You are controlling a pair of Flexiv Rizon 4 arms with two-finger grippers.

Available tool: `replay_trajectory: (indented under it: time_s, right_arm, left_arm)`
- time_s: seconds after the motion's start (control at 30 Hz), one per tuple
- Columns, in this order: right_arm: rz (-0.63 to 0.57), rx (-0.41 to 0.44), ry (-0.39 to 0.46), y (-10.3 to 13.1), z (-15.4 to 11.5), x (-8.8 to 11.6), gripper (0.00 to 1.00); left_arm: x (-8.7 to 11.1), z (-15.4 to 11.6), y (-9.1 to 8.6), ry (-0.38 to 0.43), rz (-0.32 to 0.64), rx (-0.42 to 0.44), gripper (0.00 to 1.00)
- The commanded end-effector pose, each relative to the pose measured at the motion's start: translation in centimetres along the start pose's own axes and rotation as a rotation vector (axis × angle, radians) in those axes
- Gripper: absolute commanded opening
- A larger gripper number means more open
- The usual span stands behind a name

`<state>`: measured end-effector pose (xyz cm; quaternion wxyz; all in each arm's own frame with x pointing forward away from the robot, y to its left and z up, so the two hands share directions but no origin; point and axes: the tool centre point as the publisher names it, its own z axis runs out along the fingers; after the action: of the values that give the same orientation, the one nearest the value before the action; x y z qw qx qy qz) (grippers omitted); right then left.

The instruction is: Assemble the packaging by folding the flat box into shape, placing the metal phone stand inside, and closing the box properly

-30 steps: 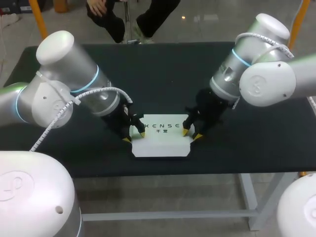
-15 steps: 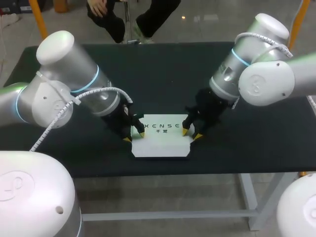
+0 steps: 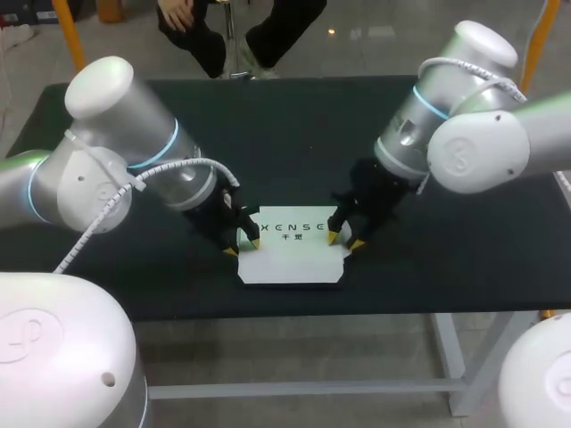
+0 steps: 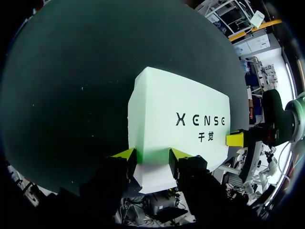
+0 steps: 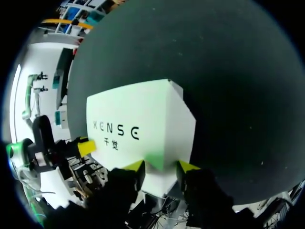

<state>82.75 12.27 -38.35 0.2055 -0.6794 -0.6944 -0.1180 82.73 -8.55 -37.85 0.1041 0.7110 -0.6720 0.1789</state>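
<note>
The white box (image 3: 293,257) lies closed on the black table (image 3: 464,259), so its contents are hidden from you. Your left gripper (image 3: 243,247) and right gripper (image 3: 345,242) are each part open at one end of it.

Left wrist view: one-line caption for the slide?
The white box on the dark table, left claw at its near end, right claw at the far end.

Left arm (image 3: 125,147) bent in from the left, left gripper (image 3: 243,247) angled downward toward the middle, right arm (image 3: 468,134) mirrored opposite, right gripper (image 3: 345,241) tilted down, facing it
</note>
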Motion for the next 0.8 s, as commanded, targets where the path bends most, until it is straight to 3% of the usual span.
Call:
replay_trajectory:
  time_s: [0.03,0.8]
  right_arm:
    - [-0.007,-0.012,0.004,-0.24,0.19,0.28,0.47]
    - [-0.024,-0.032,0.096,0.25,0.71,-0.30,0.45]
  left_arm:
    - [0.11,0.55,0.12,0.000,0.007,0.007,0.47]
    - [-0.19,0.48,-0.03,0.078,0.061,0.026,0.53]
